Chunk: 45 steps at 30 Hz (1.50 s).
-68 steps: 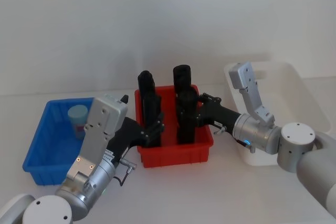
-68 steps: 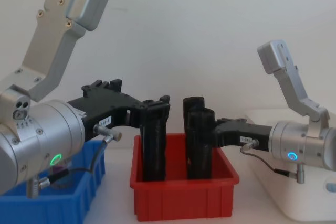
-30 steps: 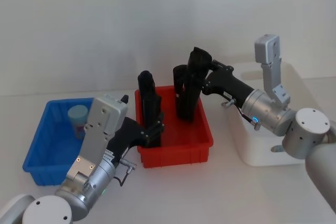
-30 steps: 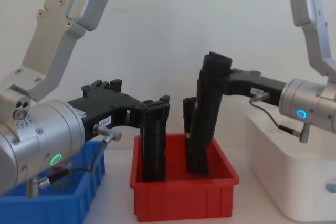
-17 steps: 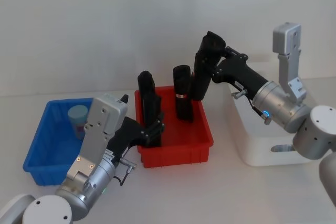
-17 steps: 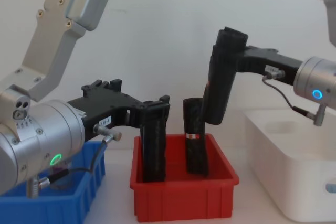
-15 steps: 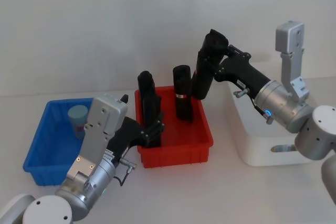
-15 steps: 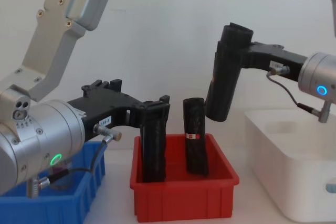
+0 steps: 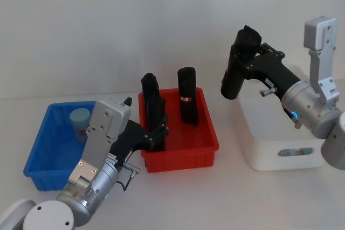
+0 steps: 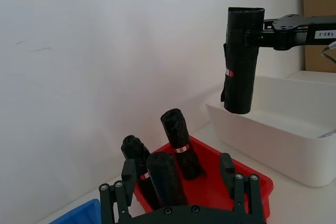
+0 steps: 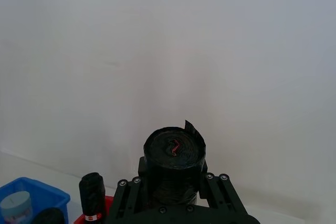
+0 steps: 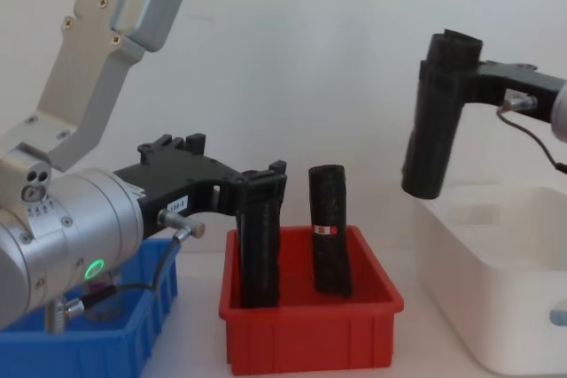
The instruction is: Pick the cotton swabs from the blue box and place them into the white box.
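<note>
One jar of cotton swabs (image 9: 80, 119) with a pale blue lid stands in the far part of the blue box (image 9: 43, 149), with no gripper near it. My right gripper (image 9: 240, 60) is shut on a tall black roll (image 9: 236, 76), holding it upright in the air over the near-left rim of the white box (image 9: 280, 133). My left gripper (image 9: 158, 133) reaches into the red bin (image 9: 183, 152), its fingers open on either side of a standing black roll (image 9: 152, 106).
A second black roll (image 9: 187, 100) stands upright at the back of the red bin. The red bin sits between the blue box and the white box. A plain white wall is close behind all three containers.
My right gripper lifted its black roll out of the red bin and carried it up and right, to above the white box's rim. The left arm has not moved.
</note>
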Tool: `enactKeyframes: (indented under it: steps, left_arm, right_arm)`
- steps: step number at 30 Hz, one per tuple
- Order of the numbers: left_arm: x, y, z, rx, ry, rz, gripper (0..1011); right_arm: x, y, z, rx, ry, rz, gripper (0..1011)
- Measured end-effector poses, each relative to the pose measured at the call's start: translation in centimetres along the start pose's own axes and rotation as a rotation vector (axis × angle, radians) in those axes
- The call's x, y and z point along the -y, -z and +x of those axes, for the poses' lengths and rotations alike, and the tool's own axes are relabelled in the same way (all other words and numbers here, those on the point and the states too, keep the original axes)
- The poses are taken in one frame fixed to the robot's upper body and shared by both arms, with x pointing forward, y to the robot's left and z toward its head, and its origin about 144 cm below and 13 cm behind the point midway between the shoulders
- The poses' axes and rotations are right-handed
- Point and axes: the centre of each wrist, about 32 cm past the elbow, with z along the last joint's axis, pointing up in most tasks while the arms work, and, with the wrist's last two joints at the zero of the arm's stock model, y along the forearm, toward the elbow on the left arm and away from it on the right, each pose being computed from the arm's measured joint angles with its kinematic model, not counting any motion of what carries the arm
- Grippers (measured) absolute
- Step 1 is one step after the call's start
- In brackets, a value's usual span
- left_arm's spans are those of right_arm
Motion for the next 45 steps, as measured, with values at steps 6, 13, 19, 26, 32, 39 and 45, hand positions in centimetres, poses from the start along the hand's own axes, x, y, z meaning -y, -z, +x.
enactKeyframes:
  steps: [6, 13, 19, 26, 32, 39, 45]
  left_arm:
    - [0.0, 0.0, 0.0, 0.0, 0.0, 0.0, 1000]
    - [0.0, 0.0, 0.0, 0.0, 0.0, 0.0, 1000]
    - [0.0, 0.0, 0.0, 0.0, 0.0, 0.0, 1000]
    - [0.0, 0.0, 0.0, 0.0, 0.0, 0.0, 1000]
    - [0.0, 0.0, 0.0, 0.0, 0.0, 0.0, 1000]
    - [0.0, 0.0, 0.0, 0.0, 0.0, 0.0, 1000]
    - [0.0, 0.0, 0.0, 0.0, 0.0, 0.0, 1000]
  right_arm:
    - [1.2, -0.4, 0.4, 0.017, 0.082, -0.047, 486]
    - [2.9, -0.1, 1.3, 0.03, 0.186, -0.127, 487]
    - [3.8, 0.4, 2.0, 0.032, 0.233, -0.176, 486]
    - [4.5, 1.1, 2.5, 0.032, 0.261, -0.213, 635]
    - [4.8, 1.5, 2.8, 0.031, 0.273, -0.229, 826]
    - [5.0, 1.8, 3.1, 0.033, 0.279, -0.229, 999]
    - [5.2, 1.9, 3.2, 0.033, 0.283, -0.229, 1001]
